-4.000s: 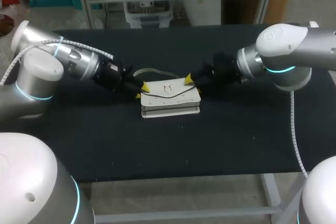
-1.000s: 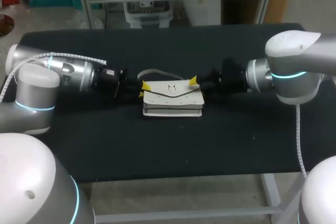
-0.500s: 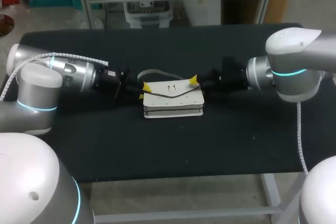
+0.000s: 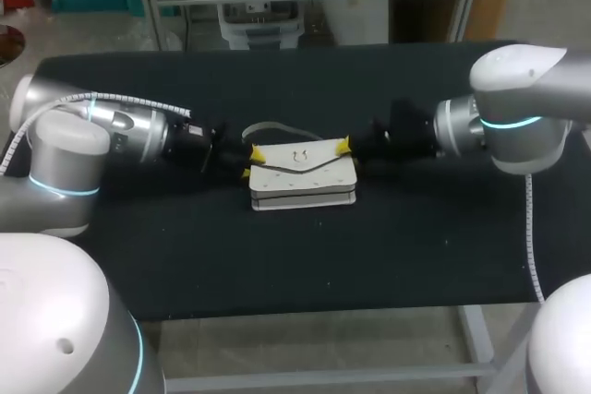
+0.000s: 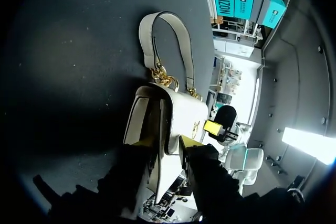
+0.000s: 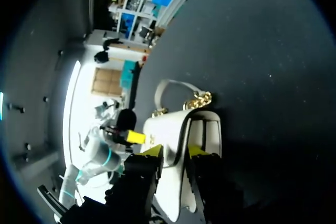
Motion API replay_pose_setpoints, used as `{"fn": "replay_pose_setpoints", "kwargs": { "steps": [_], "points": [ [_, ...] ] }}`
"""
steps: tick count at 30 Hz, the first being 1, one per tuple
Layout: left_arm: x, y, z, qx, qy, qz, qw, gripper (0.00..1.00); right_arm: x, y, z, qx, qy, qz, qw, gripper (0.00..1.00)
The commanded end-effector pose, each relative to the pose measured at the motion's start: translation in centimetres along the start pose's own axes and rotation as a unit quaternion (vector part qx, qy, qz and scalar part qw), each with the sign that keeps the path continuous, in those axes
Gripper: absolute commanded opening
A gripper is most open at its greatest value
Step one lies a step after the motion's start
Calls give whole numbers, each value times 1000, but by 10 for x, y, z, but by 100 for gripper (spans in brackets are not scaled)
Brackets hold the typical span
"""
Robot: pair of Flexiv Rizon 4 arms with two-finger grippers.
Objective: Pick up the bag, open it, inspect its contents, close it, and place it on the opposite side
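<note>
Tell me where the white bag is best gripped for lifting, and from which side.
Probably its two short ends, one claw coming in level from each side. The bag lies flat, flap up, so its ends present narrow edges, while the handle lies limp on the table behind it. The left claw and right claw sit at those ends.

bag (image 4: 303, 177) on table (image 4: 369, 256), between left gripper (image 4: 251, 162) and right gripper (image 4: 346, 149)
</note>
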State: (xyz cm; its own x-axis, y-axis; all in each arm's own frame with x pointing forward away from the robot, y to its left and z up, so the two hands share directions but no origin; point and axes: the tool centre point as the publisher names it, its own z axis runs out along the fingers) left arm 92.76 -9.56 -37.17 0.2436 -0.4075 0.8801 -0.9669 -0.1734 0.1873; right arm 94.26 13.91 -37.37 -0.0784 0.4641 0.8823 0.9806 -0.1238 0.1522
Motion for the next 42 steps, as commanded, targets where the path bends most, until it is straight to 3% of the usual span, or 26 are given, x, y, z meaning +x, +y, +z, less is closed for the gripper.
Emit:
{"fn": "replay_pose_setpoints", "kwargs": {
  "steps": [1,7,12,13,14,16,21,24,28,36,42],
  "points": [
    [7,11,-2,11,-11,2,1000,100,8,-4,-13,-4,-5,-7,1000,100],
    [5,23,-12,16,-13,8,1000,100,11,-7,-30,7,-21,-20,1000,100],
    [-2,24,-19,20,-5,2,1000,100,1,-8,-42,5,-34,-12,999,100],
    [-2,24,-19,15,-2,0,1000,93,0,-8,-43,5,-35,-12,999,100],
    [-3,24,-20,8,-2,-1,1000,70,-2,-9,-46,5,-36,-11,999,100],
    [-2,24,-18,7,-5,0,1000,47,-2,-8,-52,8,-46,-14,999,100],
    [2,26,-12,5,-15,9,1000,23,-3,-8,-68,15,-63,-28,998,100],
    [2,26,-8,1,-20,11,1000,20,-3,-9,-74,21,-73,-35,996,100],
    [1,25,-3,-17,-26,11,999,0,-8,-8,-83,23,-87,-32,995,100],
    [-8,24,1,-26,-58,8,998,0,-18,-4,-95,35,-115,-26,992,100],
    [-9,12,-3,-25,-79,4,997,0,-23,-3,-109,40,-144,-45,988,100]
  ]
}}
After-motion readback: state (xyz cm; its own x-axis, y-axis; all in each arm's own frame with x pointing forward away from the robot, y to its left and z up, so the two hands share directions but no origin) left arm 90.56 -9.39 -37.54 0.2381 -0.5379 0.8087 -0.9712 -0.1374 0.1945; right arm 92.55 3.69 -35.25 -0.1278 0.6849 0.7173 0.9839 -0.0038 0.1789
